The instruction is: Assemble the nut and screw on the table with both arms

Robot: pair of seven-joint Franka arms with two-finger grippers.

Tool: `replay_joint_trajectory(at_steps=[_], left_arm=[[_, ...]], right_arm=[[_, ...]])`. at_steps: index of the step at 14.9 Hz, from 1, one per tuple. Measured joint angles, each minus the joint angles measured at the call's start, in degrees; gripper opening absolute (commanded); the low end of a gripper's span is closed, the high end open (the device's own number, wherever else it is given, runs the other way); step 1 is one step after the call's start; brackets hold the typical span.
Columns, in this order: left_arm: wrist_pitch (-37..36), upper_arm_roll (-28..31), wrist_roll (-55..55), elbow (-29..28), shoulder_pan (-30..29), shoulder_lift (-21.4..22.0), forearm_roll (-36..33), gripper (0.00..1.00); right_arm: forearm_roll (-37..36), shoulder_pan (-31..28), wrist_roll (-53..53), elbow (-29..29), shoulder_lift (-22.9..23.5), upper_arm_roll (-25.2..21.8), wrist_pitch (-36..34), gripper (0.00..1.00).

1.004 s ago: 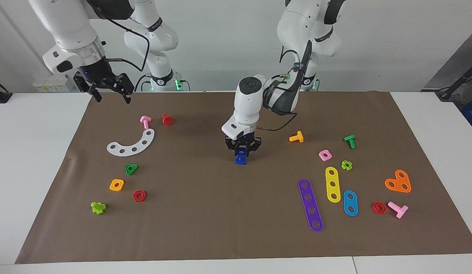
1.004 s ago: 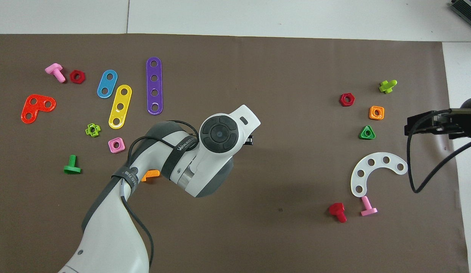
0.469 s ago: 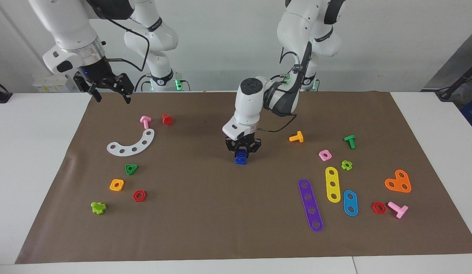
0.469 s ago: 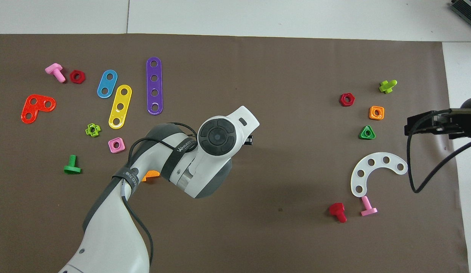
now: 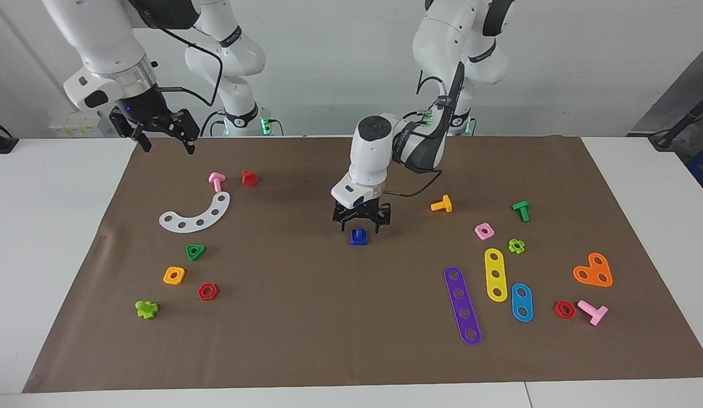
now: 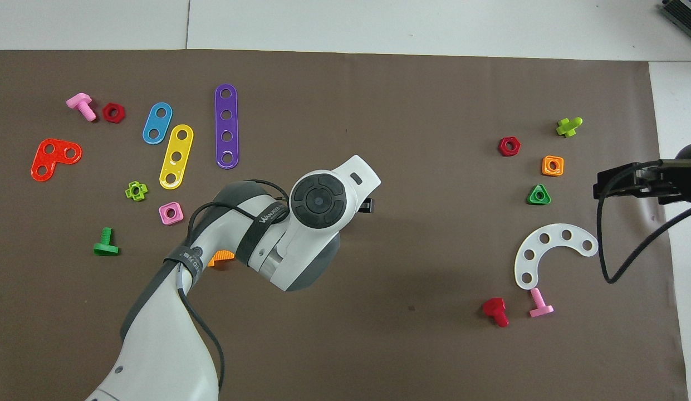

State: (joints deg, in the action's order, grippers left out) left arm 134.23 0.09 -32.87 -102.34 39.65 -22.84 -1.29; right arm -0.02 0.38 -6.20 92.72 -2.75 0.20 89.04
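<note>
Brown paper-covered table (image 5: 306,340). Left gripper (image 5: 361,225), clamped a few seconds ago, now spread empty above the blue plastic nut (image 5: 358,240) and screw (image 5: 358,232), joined mid-table. Right gripper (image 5: 165,141) waits open over the table's edge.

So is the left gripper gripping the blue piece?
No, the left gripper stands open over the blue piece, fingertips apart and clear of it.

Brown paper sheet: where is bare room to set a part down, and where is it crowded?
Bare: the wide stretch of the brown paper sheet farther from the robots than the blue assembled nut and screw, bordered by the red hexagonal nut and the purple four-hole strip. Crowded: both ends, with the white curved strip and the yellow strip.
</note>
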Motion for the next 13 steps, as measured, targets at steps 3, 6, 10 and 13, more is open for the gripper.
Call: replay_joint_trajectory(at_steps=[3,6,10,13], left_arm=[[-2.09,0.91,0.12,-0.33,-0.46,2.4,-0.03,1.0],[-3.58,1.52,3.41,-3.39,-4.05,7.24,-0.16,1.0],[-9.33,1.74,14.86,-6.09,-12.78,13.02,-0.2,1.0],[-15.77,1.88,23.65,-5.94,-19.58,16.32,-0.2,1.0]], right_arm=[[0.0,0.0,0.0,0.0,0.0,0.0,0.0,1.0],[0.0,0.0,0.0,0.0,0.0,0.0,0.0,1.0],[0.0,0.0,0.0,0.0,0.0,0.0,0.0,1.0],[0.01,0.0,0.0,0.0,0.0,0.0,0.0,1.0]])
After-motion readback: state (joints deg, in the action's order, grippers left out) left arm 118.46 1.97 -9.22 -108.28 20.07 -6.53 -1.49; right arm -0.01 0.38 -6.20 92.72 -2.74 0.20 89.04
